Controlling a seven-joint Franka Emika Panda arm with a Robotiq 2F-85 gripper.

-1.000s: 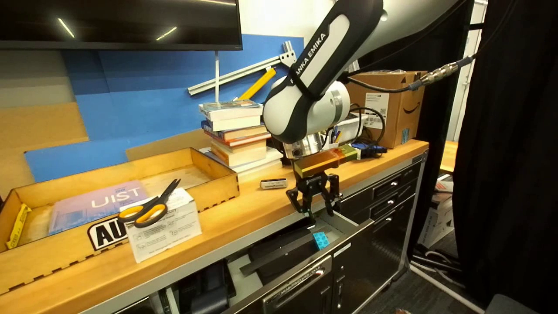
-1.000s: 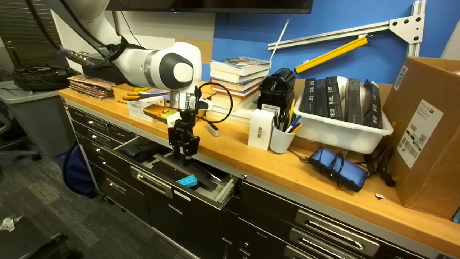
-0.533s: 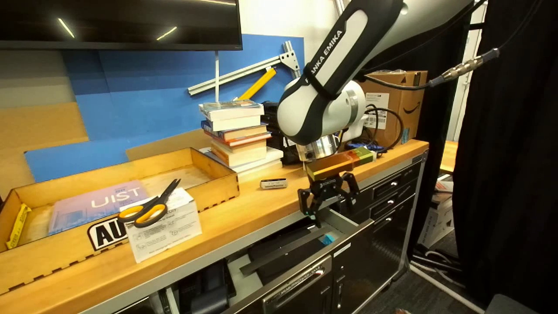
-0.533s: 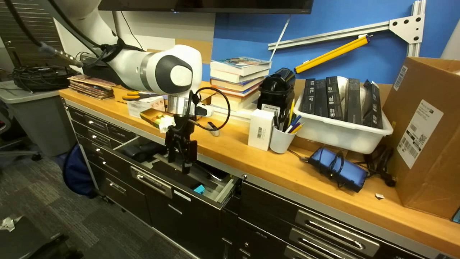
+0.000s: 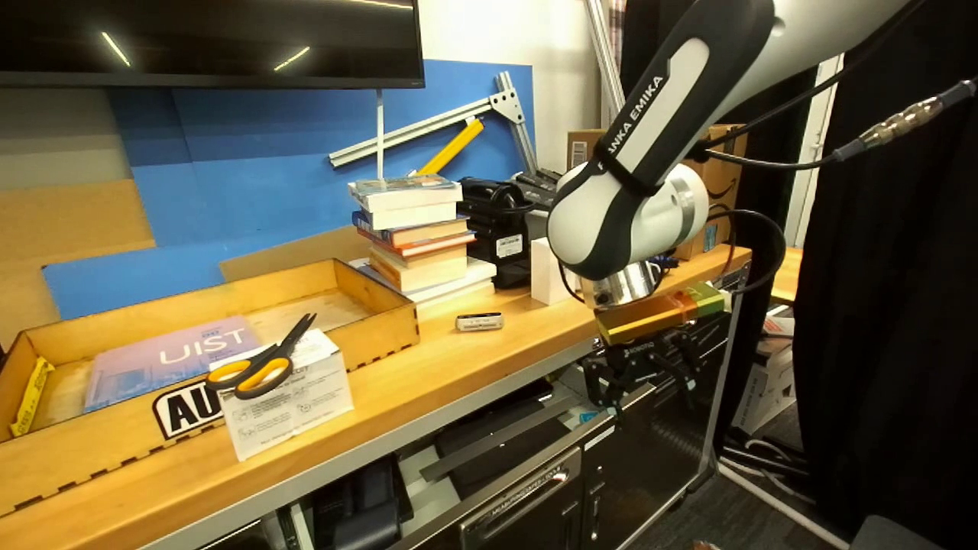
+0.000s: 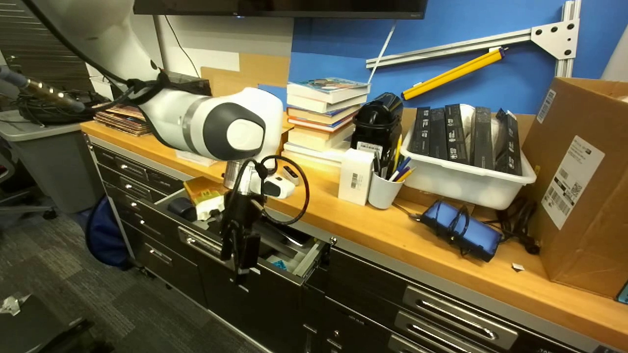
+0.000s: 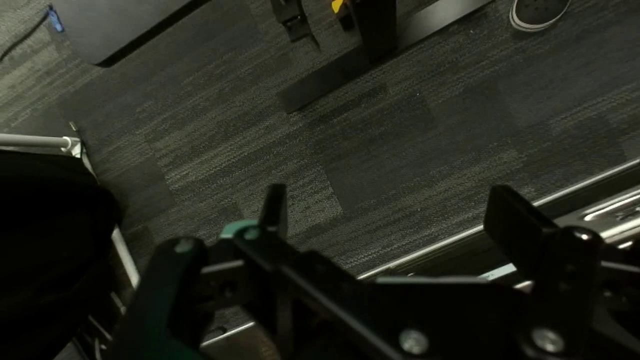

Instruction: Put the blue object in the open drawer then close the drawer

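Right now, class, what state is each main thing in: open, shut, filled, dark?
Wide drawer: open
Blue object: inside that drawer
End effector: open, empty
Neighbouring drawers: shut
Wall screen: dark
Books: stacked
Pen cup: holding pens
White tub: holding black boxes
Scissors: lying on white box

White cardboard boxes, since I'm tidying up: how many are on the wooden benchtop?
2. The printed white cardboard box, carrying black-and-orange scissors, stands beside the wooden tray; the barcoded white cardboard box stands beside the pale pen cup. The robot arm may hide others.
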